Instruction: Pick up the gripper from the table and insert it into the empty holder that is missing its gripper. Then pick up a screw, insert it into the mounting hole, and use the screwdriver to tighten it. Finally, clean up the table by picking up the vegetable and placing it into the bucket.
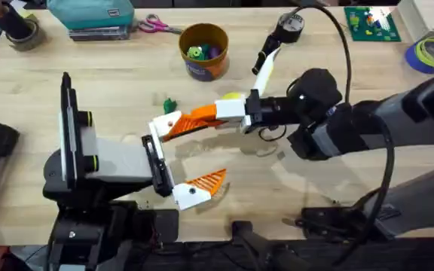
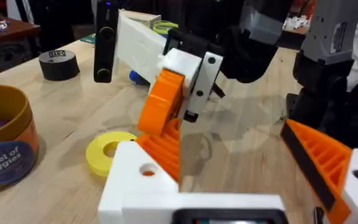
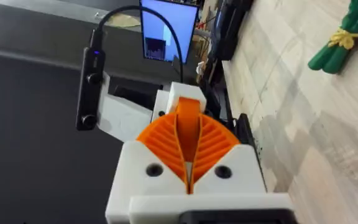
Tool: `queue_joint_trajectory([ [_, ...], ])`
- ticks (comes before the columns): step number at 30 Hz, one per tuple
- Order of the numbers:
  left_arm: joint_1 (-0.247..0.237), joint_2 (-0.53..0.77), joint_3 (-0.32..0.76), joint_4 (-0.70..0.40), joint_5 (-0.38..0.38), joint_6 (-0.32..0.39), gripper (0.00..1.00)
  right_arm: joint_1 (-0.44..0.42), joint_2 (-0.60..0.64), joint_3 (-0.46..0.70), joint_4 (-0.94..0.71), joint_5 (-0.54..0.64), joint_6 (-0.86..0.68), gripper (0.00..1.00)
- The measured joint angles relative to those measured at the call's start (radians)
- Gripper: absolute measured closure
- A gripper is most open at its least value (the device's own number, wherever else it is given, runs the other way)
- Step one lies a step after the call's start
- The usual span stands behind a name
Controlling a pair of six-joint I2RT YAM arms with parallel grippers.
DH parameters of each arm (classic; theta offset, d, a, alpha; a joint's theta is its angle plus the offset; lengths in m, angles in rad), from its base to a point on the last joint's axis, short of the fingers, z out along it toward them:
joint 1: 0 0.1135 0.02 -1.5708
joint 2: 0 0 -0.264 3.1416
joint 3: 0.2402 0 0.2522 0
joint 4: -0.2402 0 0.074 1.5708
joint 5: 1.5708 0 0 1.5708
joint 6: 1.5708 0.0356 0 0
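Observation:
My right gripper (image 1: pixel 223 111) (image 3: pixel 188 149) is shut on the orange ribbed gripper (image 1: pixel 191 119) (image 2: pixel 161 115) (image 3: pixel 188 121). It holds the gripper's far end against the white holder (image 1: pixel 157 129) (image 2: pixel 138 180), the left arm's upper jaw. I cannot tell how deep it sits. My left gripper (image 1: pixel 181 159) (image 2: pixel 247 171) stands wide open, its other finger (image 1: pixel 200 184) (image 2: pixel 328 158) carrying an orange pad. The green vegetable (image 1: pixel 169 104) (image 3: pixel 337 40) lies on the table just beyond the holder. The yellow-orange bucket (image 1: pixel 203 49) (image 2: pixel 5 140) stands farther back. Screw and screwdriver are out of view.
A flat yellow ring (image 2: pixel 107 150) lies beside the holder. A black tape roll (image 1: pixel 22 31) (image 2: pixel 59 63) sits far left, with scissors (image 1: pixel 157 26) and a teal box (image 1: pixel 93 15) at the back. A black tape roll and blue tape (image 1: pixel 432 54) lie at the back right.

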Motion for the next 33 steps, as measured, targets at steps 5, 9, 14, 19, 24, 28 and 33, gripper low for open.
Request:
queue_joint_trajectory([
  [5, 0.0, 0.0, 0.0, 0.0, 0.0, -0.001, 0.015, 0.0, 0.0, -0.008, 0.005, 0.01, 0.0, 0.992],
  [9, 0.0, 0.0, 0.0, 0.0, 0.0, -0.004, 0.016, 0.002, 0.0, -0.008, 0.005, 0.018, 0.0, 0.992],
  [14, 0.0, 0.0, 0.0, 0.0, 0.0, -0.004, 0.015, 0.004, 0.0, -0.008, 0.005, 0.024, 0.0, 0.992],
  [19, 0.0, 0.0, 0.0, 0.0, 0.0, -0.006, 0.015, 0.004, 0.0, -0.008, 0.005, 0.026, 0.0, 0.992],
  [24, 0.0, 0.0, 0.0, 0.0, -0.001, -0.007, 0.015, 0.004, 0.0, -0.009, 0.005, 0.036, 0.0, 0.992],
  [28, 0.0, 0.0, 0.0, 0.0, -0.001, -0.007, 0.015, 0.003, 0.0, -0.009, 0.005, 0.038, 0.0, 0.992],
  [33, 0.0, 0.0, 0.0, 0.0, -0.002, -0.007, 0.015, 0.004, 0.0, -0.009, 0.005, 0.041, 0.0, 0.992],
])
